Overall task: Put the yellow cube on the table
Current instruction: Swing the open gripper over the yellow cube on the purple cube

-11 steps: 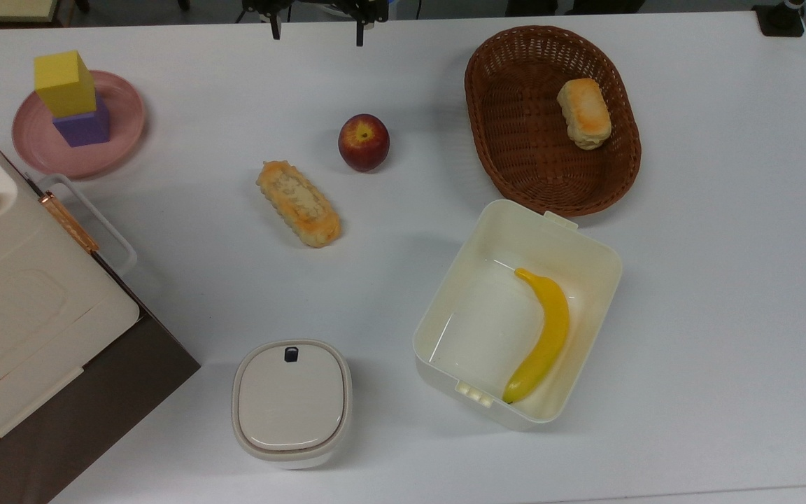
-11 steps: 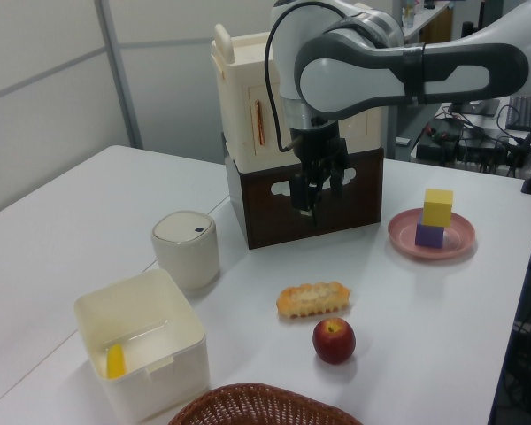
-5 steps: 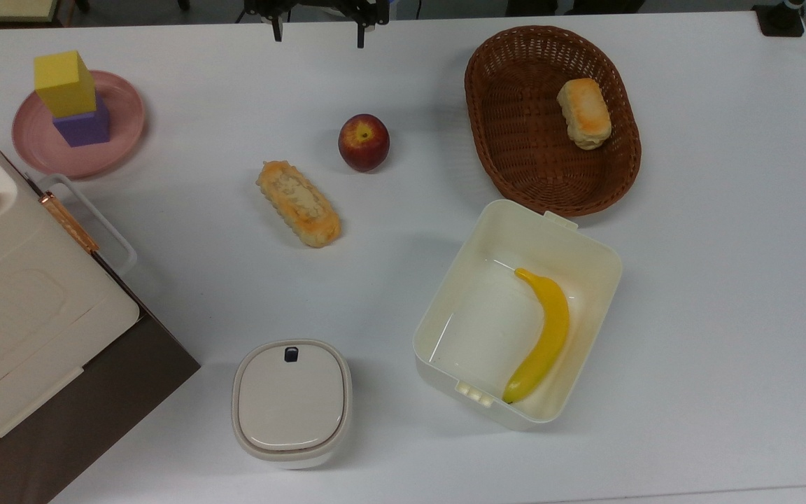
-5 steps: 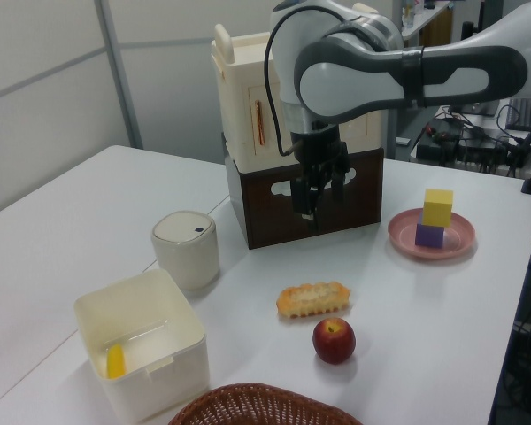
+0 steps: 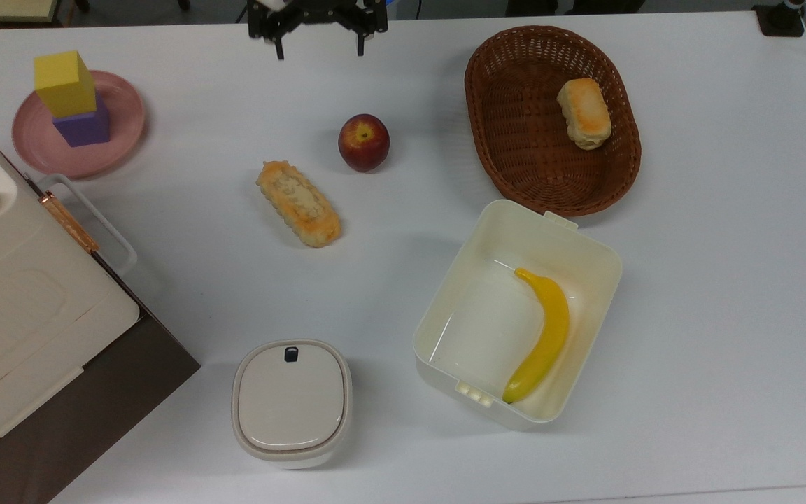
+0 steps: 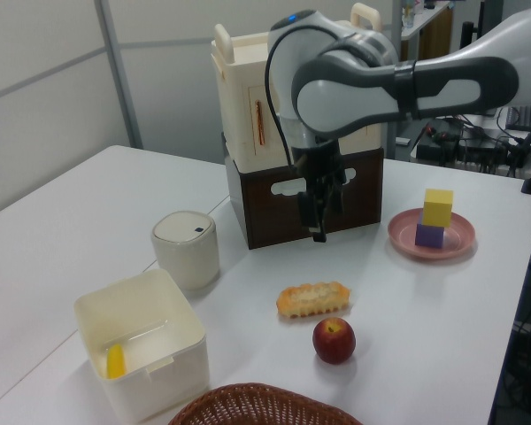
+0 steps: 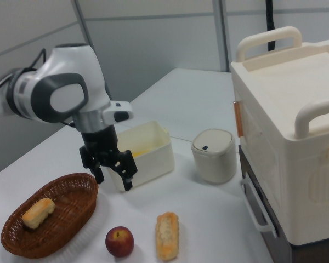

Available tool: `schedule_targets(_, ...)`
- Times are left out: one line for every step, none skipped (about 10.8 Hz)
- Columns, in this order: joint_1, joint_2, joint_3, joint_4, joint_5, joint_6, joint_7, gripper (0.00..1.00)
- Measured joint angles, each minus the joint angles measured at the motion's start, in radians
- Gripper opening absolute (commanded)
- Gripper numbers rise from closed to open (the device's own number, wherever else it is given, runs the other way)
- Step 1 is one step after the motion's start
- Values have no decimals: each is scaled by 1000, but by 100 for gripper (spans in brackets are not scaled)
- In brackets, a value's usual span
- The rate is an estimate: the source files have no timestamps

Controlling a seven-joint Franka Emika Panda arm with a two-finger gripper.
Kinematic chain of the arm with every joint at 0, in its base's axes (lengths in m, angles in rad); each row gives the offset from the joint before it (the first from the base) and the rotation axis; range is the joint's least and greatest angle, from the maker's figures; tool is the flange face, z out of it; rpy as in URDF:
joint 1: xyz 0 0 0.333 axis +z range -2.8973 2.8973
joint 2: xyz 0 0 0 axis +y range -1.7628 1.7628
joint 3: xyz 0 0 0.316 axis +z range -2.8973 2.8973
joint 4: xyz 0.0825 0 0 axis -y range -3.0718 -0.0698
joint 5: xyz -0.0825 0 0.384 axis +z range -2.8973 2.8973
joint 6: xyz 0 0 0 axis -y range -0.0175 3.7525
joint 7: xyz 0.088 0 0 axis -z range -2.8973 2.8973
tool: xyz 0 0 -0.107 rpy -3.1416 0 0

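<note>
Hovering with my fingers (image 7: 114, 178) spread and holding nothing, I judge the task barely begun. The yellow cube (image 5: 64, 83) sits stacked on the purple cube (image 5: 83, 128), both on the pink plate (image 5: 123, 143) at the top view's far left, well apart from me; I hang above the far rim of the surface (image 5: 711, 336) at the top view's upper middle. Everything is left: reach across, close on the yellow block, lift it off the purple one, and set it on bare white.

Open room looks generous. Between the plate and the peach (image 5: 364, 142) lies a wide bare stretch, nearer to me than the long bread roll (image 5: 299, 204). The tall cream case (image 6: 274, 97) on its dark base stands just beside the plate in the left view, so I would come in from the open side. The plate itself lies close to the surface's edge.
</note>
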Motion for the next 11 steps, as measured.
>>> schedule_targets(-9,12,-1,-14,0,26,-74,100)
schedule_targets(-16,33,-1,-26,-1,62,-120,100)
schedule_targets(-21,61,-2,-32,-16,104,-138,100)
schedule_targets(-28,95,-2,-39,-41,146,-146,100)
schedule_targets(-33,124,-3,-53,-65,177,-151,100)
schedule_targets(-34,151,-3,-73,-82,208,-167,100)
schedule_targets(-34,169,-3,-92,-89,241,-176,100)
schedule_targets(-34,185,-3,-105,-91,274,-183,100)
schedule_targets(-36,195,-3,-107,-92,287,-183,100)
schedule_targets(-43,195,-3,-106,-92,289,-183,100)
schedule_targets(-54,193,-4,-103,-92,289,-183,100)
